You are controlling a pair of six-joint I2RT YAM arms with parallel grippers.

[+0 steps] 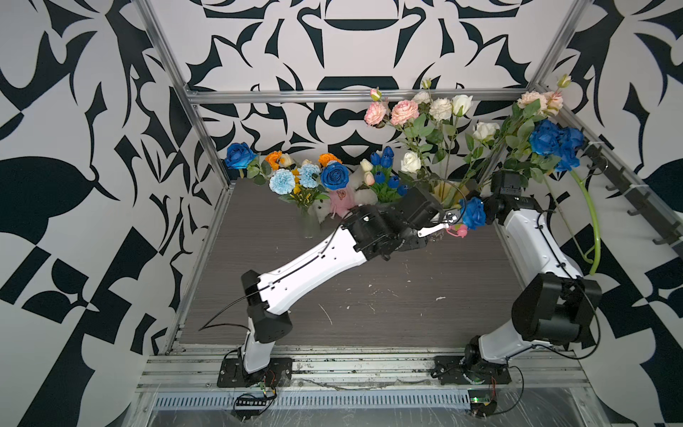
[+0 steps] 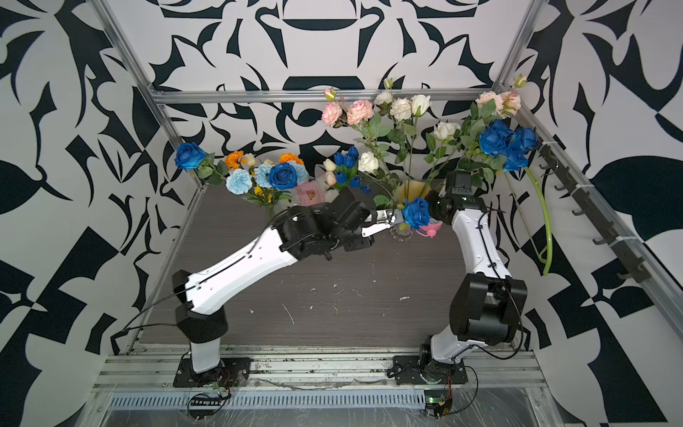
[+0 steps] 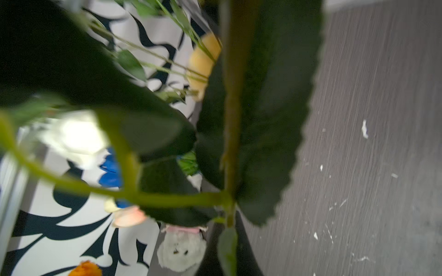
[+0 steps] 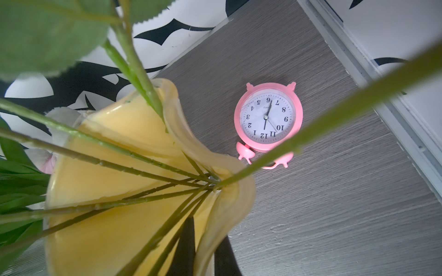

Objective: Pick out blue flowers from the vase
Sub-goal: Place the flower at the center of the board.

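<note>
at the vase [image 4: 181,133], right end effector [image 4: 205,239] pinches rim; left end effector [image 1: 449,220], blue rose [image 1: 473,213].

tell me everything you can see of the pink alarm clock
The pink alarm clock is round, plastic by the look, with a white dial, black numerals and thin dark hands. Two bells and a loop handle sit at one end, two feet at the other. It seems to lie face up on the grey wood-grain table, beside the yellow vase; a green stem crosses before it.
</note>
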